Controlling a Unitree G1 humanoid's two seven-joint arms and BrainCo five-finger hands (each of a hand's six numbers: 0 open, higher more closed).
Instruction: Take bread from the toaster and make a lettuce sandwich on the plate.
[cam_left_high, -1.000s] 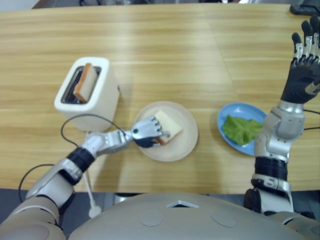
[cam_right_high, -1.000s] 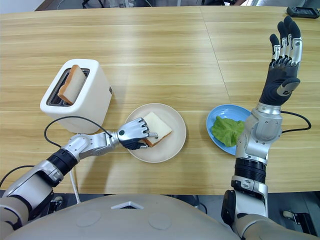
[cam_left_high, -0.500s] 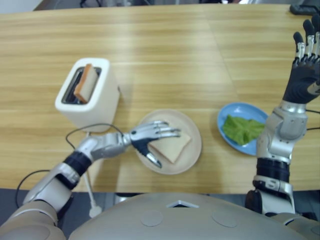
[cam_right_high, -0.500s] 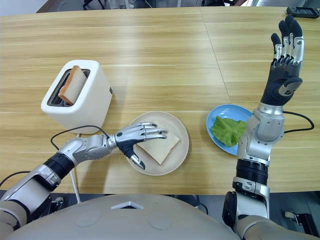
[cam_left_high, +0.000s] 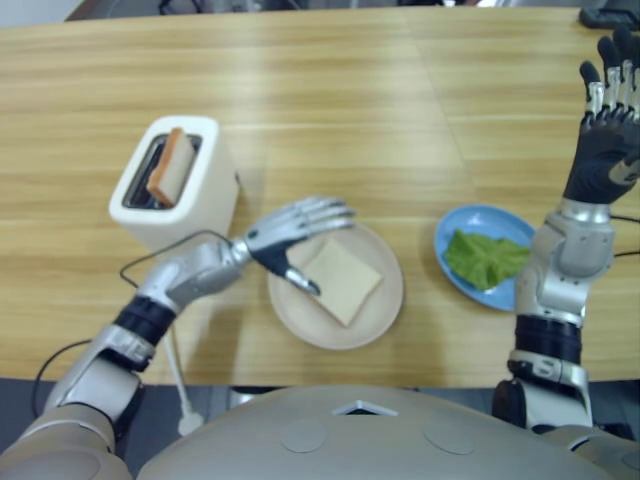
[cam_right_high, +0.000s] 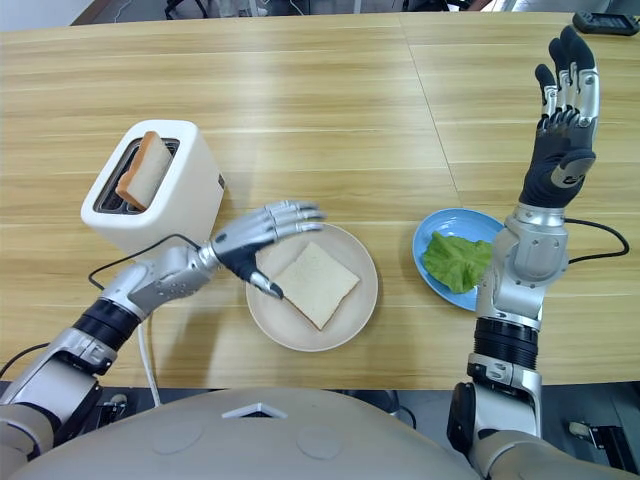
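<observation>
Right eye view: left hand splayed, empty, bread on plate beneath its fingertips; right hand raised, splayed.

Bread slice half hidden inside toaster, left hand fingertips blurred

Silver left hand, dark palm (black bands along forearm).

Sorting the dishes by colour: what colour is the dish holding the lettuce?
Light blue. The dish shows best in the right eye view.
</observation>
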